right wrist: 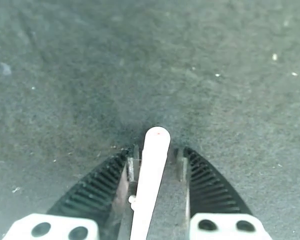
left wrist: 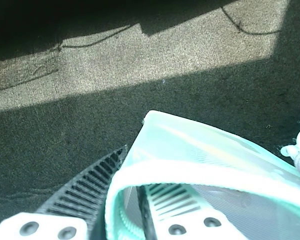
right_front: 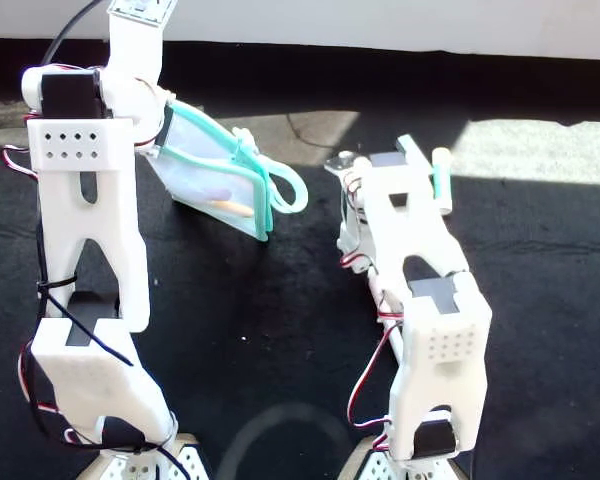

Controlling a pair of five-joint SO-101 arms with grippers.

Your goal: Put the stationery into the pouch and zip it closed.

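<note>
mint pouch (right_front: pixel 210 178) (tilted), white pen (right_front: pixel 444 195) well apart.

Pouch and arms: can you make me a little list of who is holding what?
pouch: mint-green, see-through, held up at a tilt
pouch holder: left gripper, shut on the pouch's edge
inside pouch: a yellowish stick
right gripper: open around a white pen
where the pen is: outside the pouch, on the dark table
zip: cannot tell if open or closed
</note>
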